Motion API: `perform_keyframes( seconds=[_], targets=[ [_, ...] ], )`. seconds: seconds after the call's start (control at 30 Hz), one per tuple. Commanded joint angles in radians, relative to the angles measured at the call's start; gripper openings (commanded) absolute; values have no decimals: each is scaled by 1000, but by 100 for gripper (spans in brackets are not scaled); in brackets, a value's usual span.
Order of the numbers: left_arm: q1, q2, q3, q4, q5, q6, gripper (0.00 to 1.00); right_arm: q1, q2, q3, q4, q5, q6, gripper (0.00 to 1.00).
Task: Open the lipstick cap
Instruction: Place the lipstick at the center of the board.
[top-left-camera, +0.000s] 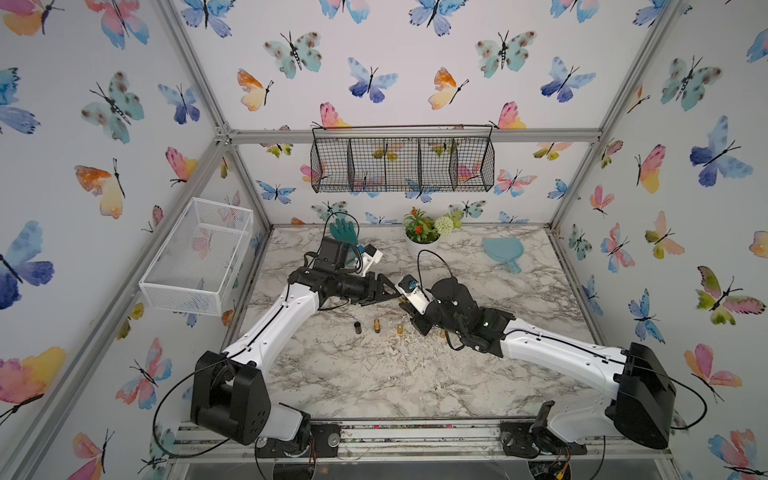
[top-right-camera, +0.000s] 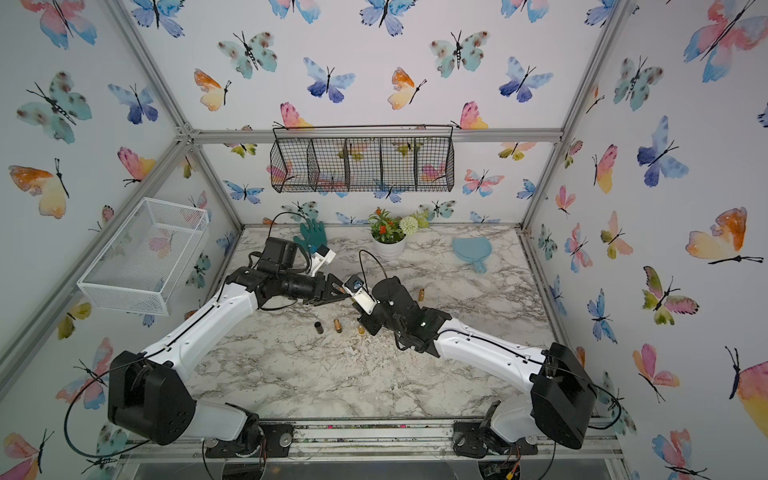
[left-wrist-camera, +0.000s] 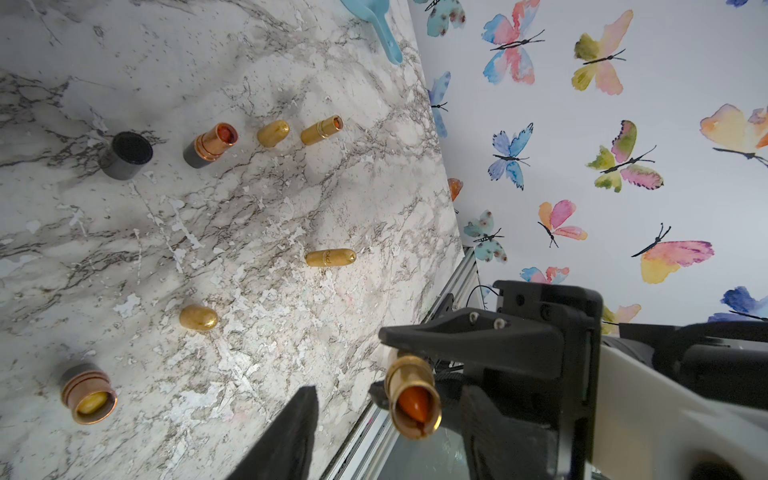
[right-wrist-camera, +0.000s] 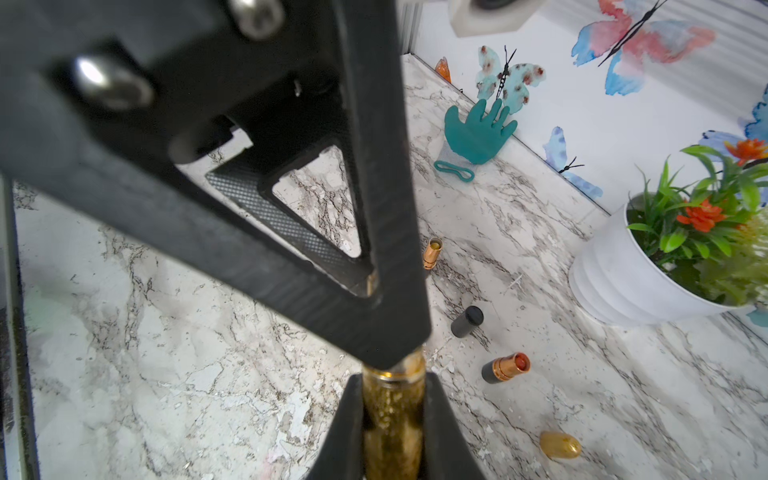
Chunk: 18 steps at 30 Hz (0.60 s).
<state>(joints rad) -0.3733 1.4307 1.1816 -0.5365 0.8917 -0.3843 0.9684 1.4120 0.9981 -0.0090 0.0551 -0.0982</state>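
Observation:
My right gripper (right-wrist-camera: 392, 382) is shut on the glittery gold base of a lipstick (right-wrist-camera: 392, 415), held above the marble table (top-left-camera: 374, 374) at its middle. In the left wrist view the lipstick (left-wrist-camera: 413, 405) points its open gold end at the camera, and the orange stick shows inside. No cap sits on it. My left gripper (left-wrist-camera: 386, 399) is open around that end. One finger (left-wrist-camera: 291, 436) stands well clear of the tube, the other close beside it. In both top views the two grippers meet tip to tip, left gripper (top-left-camera: 390, 291) against right gripper (top-right-camera: 356, 302).
Loose gold caps (left-wrist-camera: 273, 133) (left-wrist-camera: 198, 318), a gold capsule (left-wrist-camera: 330, 257), a black cap (left-wrist-camera: 126, 156) and three open lipsticks (left-wrist-camera: 210, 145) (left-wrist-camera: 322, 129) (left-wrist-camera: 88, 399) are on the table. A potted plant (top-left-camera: 420, 245), teal glove (top-left-camera: 344, 232) and blue dustpan are at the back.

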Motion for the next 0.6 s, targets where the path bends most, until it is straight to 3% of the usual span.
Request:
perform_keyframes(
  seconds=[0.0,0.23,0.37,0.57],
  targets=[
    [-15,17,20,-8,-3,27,54,-2,15,35,34,-35,4,2],
    [-20,20,21,-9,-2,33,33,0,25,33,36,-37,5,2],
    [-21,19,19,-9,-5,36,29,-1,31,32,29,-42,-3,2],
    [-21,25,22,-8,-24,37,33,-1,31,32,19,-39,-8,2]
  ],
)
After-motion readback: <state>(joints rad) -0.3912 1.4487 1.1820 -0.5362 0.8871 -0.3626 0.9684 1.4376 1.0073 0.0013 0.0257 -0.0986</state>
